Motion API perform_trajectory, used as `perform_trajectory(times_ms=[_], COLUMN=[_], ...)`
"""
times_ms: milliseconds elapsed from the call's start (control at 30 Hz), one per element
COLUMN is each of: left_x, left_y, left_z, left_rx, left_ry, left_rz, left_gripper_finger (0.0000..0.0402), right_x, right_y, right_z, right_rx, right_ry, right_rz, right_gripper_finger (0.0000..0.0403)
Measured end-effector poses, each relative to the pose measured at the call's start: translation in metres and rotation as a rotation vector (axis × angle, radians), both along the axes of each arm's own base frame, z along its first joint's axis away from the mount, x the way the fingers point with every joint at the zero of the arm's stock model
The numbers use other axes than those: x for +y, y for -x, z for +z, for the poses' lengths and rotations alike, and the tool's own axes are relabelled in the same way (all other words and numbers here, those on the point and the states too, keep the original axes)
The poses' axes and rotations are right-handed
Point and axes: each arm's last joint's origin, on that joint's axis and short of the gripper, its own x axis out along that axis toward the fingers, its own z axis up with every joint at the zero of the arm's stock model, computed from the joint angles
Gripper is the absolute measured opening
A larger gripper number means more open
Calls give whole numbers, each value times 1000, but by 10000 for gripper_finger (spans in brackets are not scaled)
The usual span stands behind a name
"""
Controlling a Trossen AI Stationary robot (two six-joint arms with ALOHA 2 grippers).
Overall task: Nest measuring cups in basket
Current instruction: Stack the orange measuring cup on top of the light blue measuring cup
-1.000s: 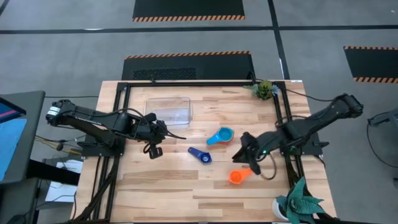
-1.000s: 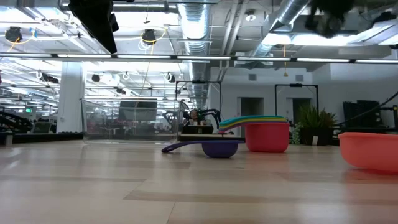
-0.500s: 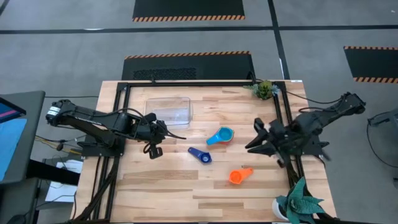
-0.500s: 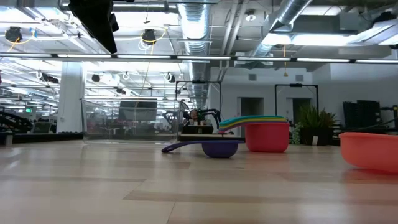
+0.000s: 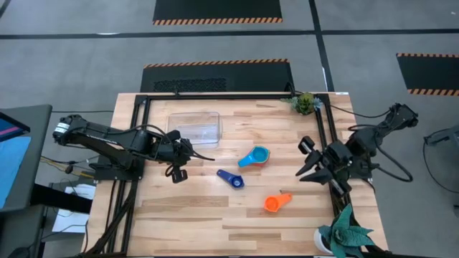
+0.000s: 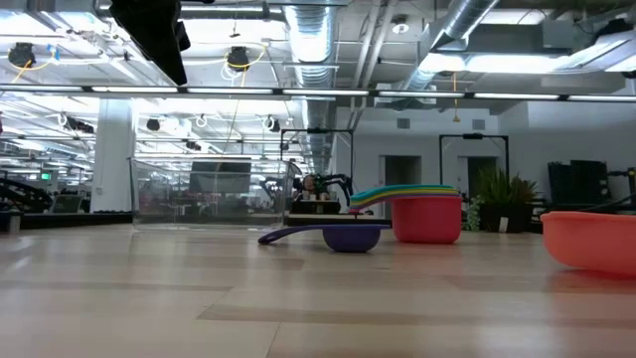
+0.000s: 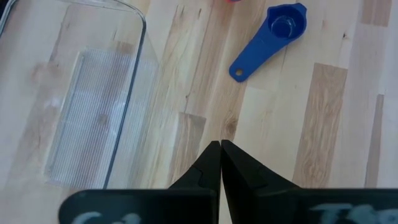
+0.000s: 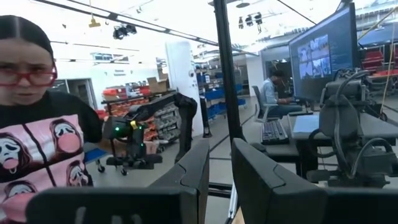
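Note:
A nested stack of cups, light blue on top (image 5: 254,156), sits mid-table; the low view shows its red bottom cup (image 6: 427,221). The dark blue cup (image 5: 231,178) lies near it and also shows in the left wrist view (image 7: 277,34). The orange cup (image 5: 274,203) lies toward the near right. The clear basket (image 5: 195,127) stands at the far left and holds no cup. My left gripper (image 5: 178,172) hovers shut, just near of the basket (image 7: 81,106). My right gripper (image 5: 308,160) is open at the table's right edge, raised and pointing level into the room (image 8: 221,174).
A small plant (image 5: 305,102) stands at the far right corner and a larger one (image 5: 344,233) at the near right corner. A person in a dark printed shirt (image 8: 37,143) stands beyond the table. Bare wood lies along the near edge.
My right gripper has drawn back from beside the orange cup toward the table's right edge, rising and tipping up until it points level into the room. The orange cup has stayed where it was.

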Motion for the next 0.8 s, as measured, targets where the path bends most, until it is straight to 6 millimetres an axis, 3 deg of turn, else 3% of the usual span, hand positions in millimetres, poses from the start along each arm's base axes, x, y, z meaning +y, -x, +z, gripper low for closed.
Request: perform_trajectory(times_ms=[533, 800], left_x=[0, 0], left_y=[0, 0], left_z=[0, 0], left_rx=[-1, -2], left_ry=[3, 4], left_rz=[5, 6], left_gripper_finger=[0, 0], right_x=[0, 3], right_y=[0, 10], right_z=[1, 18], right_rx=[-7, -270], right_ry=[0, 67], right_rz=[-1, 92], right_gripper_finger=[91, 91])
